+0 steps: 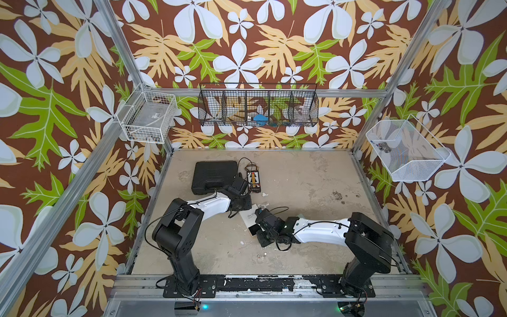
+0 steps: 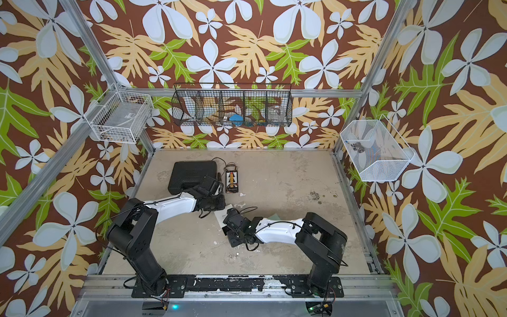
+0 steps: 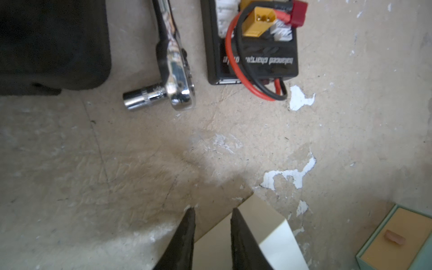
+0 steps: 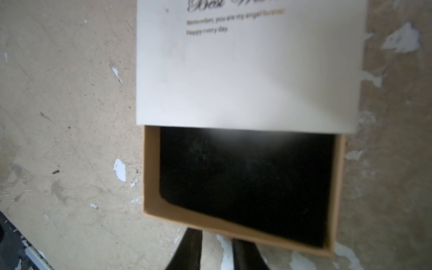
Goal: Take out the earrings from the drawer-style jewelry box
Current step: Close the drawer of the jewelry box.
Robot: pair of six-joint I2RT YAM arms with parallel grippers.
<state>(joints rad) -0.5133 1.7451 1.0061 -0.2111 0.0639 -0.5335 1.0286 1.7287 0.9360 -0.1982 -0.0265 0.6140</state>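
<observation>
Step in hand: pushing the drawer shut, judged late in the task. The jewelry box (image 1: 246, 220) lies flat on the table (image 1: 301, 178), with its drawer (image 4: 149, 168) drawn partly out of the white sleeve (image 4: 245, 77). The exposed black lining (image 4: 245, 177) shows no earrings; the portion under the sleeve is hidden. The earrings (image 1: 262, 255), tiny shiny beads, lie on the bare table near its front edge, well apart from the box.

On the left gripper (image 3: 212, 210), the fingers are closed to a narrow gap across the sleeve's corner edge, apparently pinching it as an anchor. On the right gripper (image 4: 215, 236), the fingertips sit close together just outside the drawer's front wall, with bare table visible between them. They hold no pull tab.

Next move, as judged: push the drawer back into the sleeve.
</observation>
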